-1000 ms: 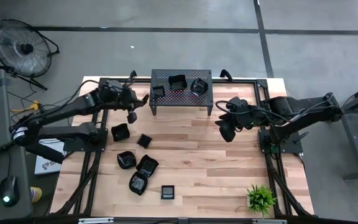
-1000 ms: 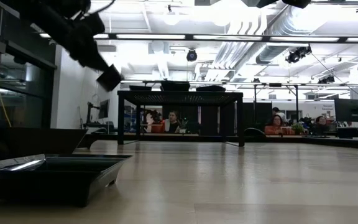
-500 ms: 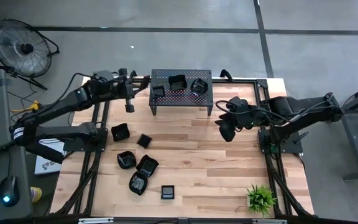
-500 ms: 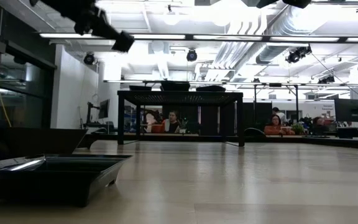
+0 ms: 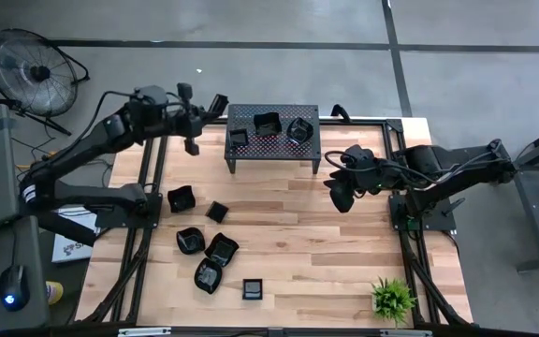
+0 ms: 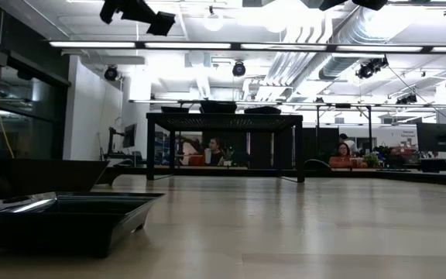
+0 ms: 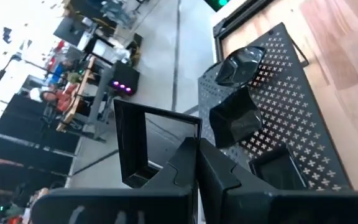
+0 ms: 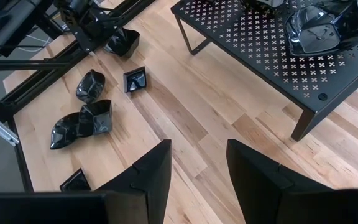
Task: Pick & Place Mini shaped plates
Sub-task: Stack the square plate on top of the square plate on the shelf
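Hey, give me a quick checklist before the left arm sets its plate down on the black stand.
1. Grip: ok. The left pincer is shut on a square plate.
2. Height: ok. In the low view, the square plate hangs well above the perforated stand.
3. Position over the stand: not ok. From above, the plate is off the stand's left end.
4. Free space: ok. Three plates sit on the stand, with bare mesh along its near side.
5. Other arm clear: ok. The right pincer is open, over the table to the right of the stand.
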